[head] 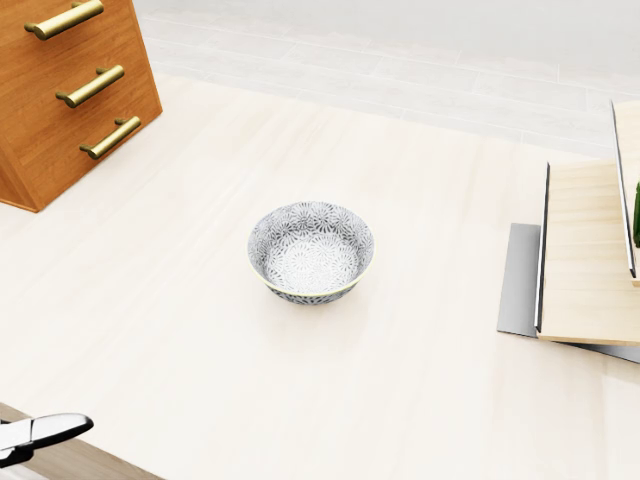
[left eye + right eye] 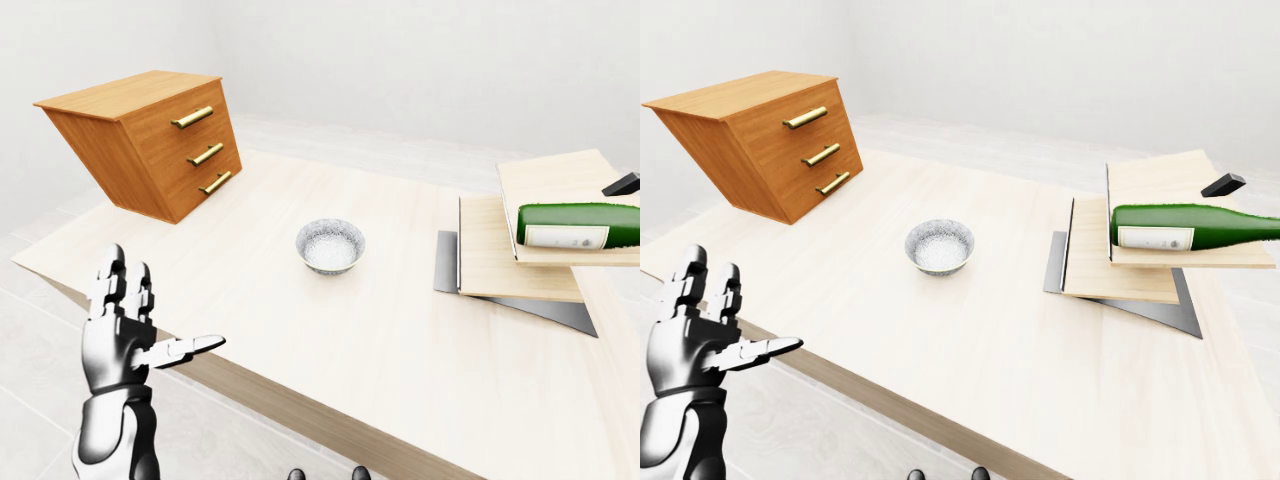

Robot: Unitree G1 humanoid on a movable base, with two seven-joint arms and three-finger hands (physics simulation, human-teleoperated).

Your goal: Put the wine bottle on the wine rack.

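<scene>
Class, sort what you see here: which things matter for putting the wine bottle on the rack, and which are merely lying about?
Job: wine bottle, lying on the stepped wooden wine rack; open left hand.
Lying about: patterned bowl; drawer chest; table.

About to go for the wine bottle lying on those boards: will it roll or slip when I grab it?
Probably apt to roll: the wine bottle lies on its side on the stepped boards, a round body. It looks like smooth, glossy glass, so likely slippery and breakable. The left hand is open and far from it.
</scene>
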